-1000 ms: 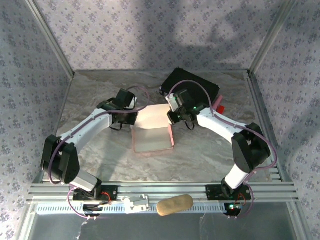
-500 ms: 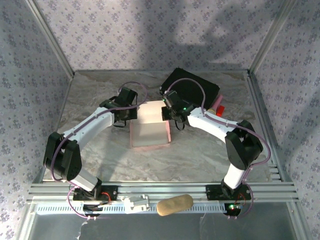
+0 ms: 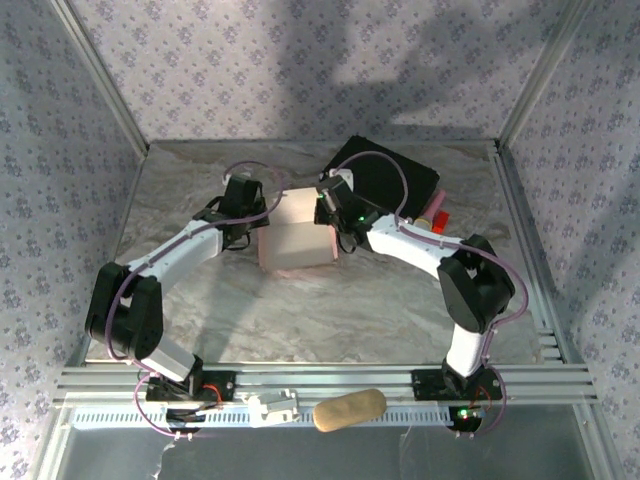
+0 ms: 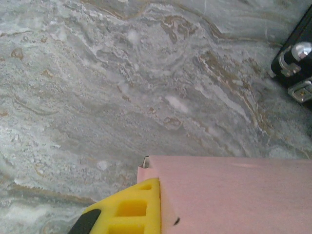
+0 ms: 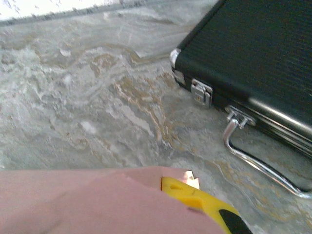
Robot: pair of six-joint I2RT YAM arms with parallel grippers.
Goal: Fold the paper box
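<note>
The marbled table [image 3: 200,300] carries the black case [image 3: 390,175] at its far right. Just in front of the case, at the centre and between the two arms, is the paper box [image 3: 295,240]. As I judge it, the folding is in its middle step: the sheet is already raised into a blocky form and is being moved toward the back by both grippers. The next move probably calls for both arms to act together, so that the thin panels bend along their creases and do not buckle.

The box is pale pink. From above it looks nearly square, with a lighter top face. In the left wrist view its edge is straight, with a small notch at the corner.

The left gripper [image 3: 258,218] pinches its left edge and the right gripper [image 3: 330,218] its right edge. Both are clenched on the cardboard. One yellow finger [image 4: 127,210] shows under the pink, and another finger [image 5: 192,196] does likewise.
</note>
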